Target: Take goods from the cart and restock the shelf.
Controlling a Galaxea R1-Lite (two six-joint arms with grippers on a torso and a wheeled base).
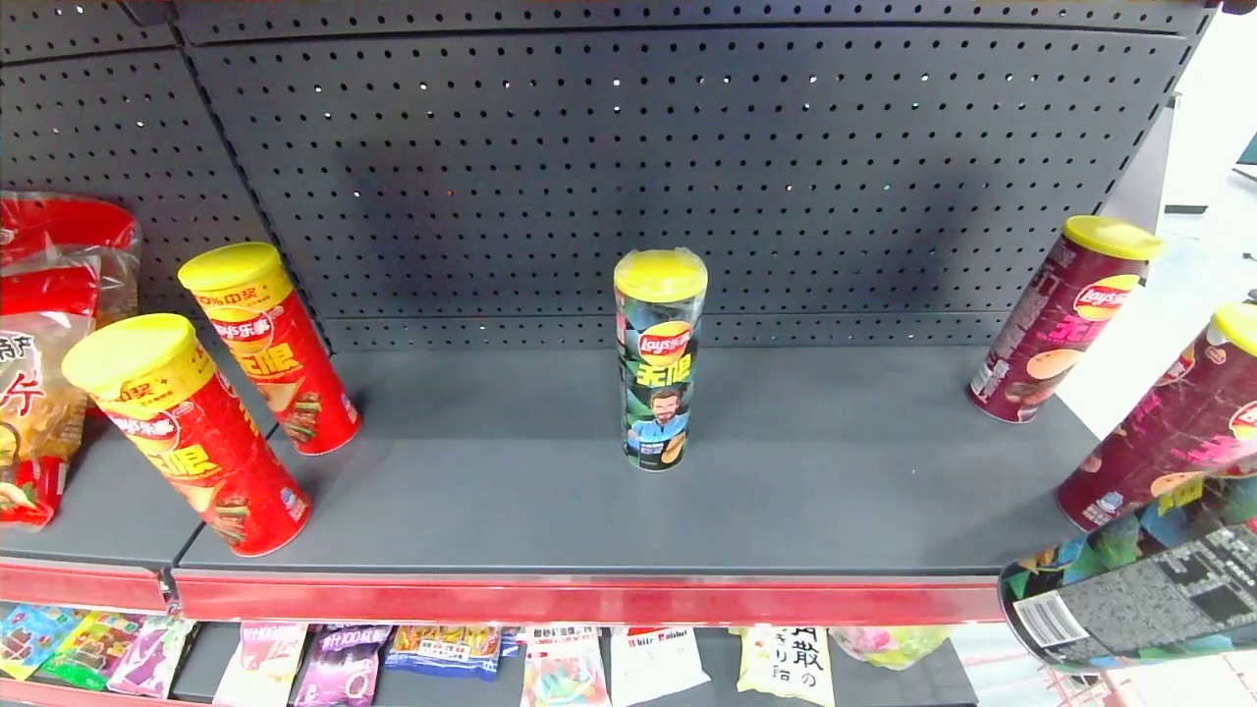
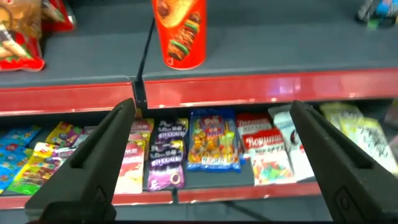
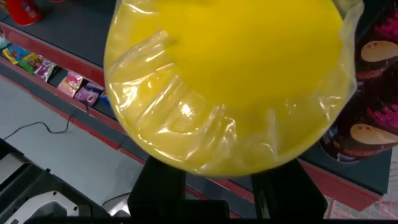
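"Green-and-black cardboard crisp can with a yellow film-wrapped lid (image 1: 1129,589), where is it?"

"In the right gripper (image 3: 221,186), which is closed round its body. It sits low at the right end of the grey metal shelf deck (image 1: 835,471), out in front of the red front lip (image 1: 589,599). It's tilted, barcode end towards the head camera."

"How should it go in, do you think?"

"I'd stand it upright first, then lift it over the lip rather than drag it across. Set the base flat before letting go, because a tall, narrow can like this will likely tip if it lands on an edge. I'd put it beside the matching green-and-black can (image 1: 660,358) standing mid-shelf."

"Is there room?"

"Plenty. There's bare deck between that can and the two maroon cans with yellow lids (image 1: 1056,319) at the right. The nearer maroon can (image 1: 1169,422) is just beside the held one, and I can't tell whether they touch, so swing clear of it. The two red cans (image 1: 270,349) are well apart, off to the left. The perforated back panel (image 1: 687,177) limits how deep it can go."

"And the left gripper (image 2: 211,155)?"

"Spread wide and holding nothing, in front of the sweet bags (image 2: 211,140) on the lower shelf."
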